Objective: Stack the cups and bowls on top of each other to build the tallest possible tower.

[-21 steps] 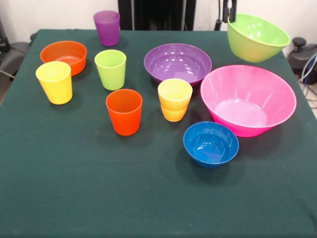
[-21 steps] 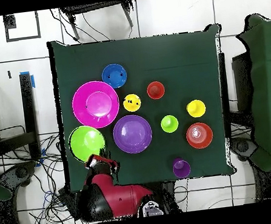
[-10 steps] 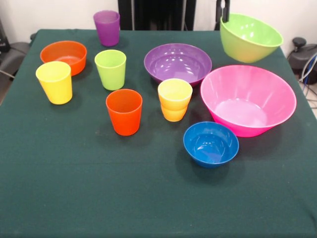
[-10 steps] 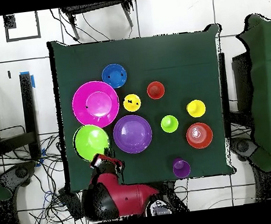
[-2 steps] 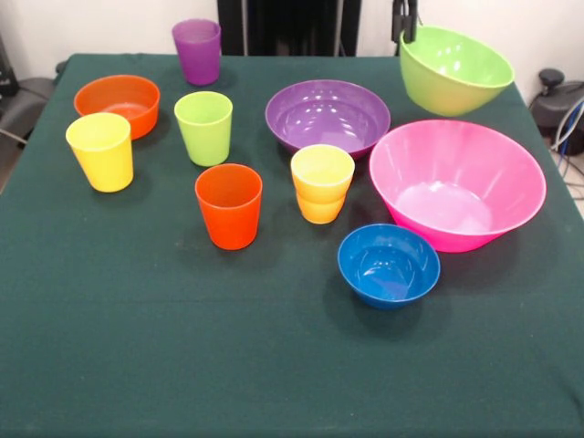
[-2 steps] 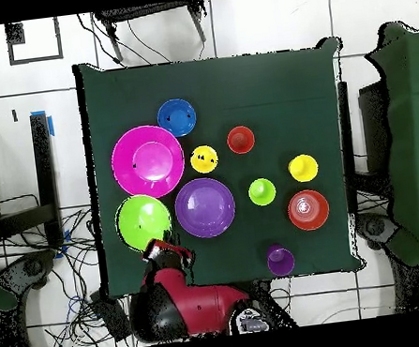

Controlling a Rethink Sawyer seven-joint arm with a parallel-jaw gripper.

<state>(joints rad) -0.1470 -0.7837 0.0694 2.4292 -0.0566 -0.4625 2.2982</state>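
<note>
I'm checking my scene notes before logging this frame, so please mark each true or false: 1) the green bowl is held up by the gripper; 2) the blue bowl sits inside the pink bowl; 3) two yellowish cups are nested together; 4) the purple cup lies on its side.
1. True: the gripper grips the rim of the green bowl, which hangs tilted above the table.
2. False: the blue bowl stands on the table beside the pink bowl, which is empty.
3. True: the yellow-orange cups sit one inside the other.
4. False: the purple cup stands upright near the far edge.
</note>
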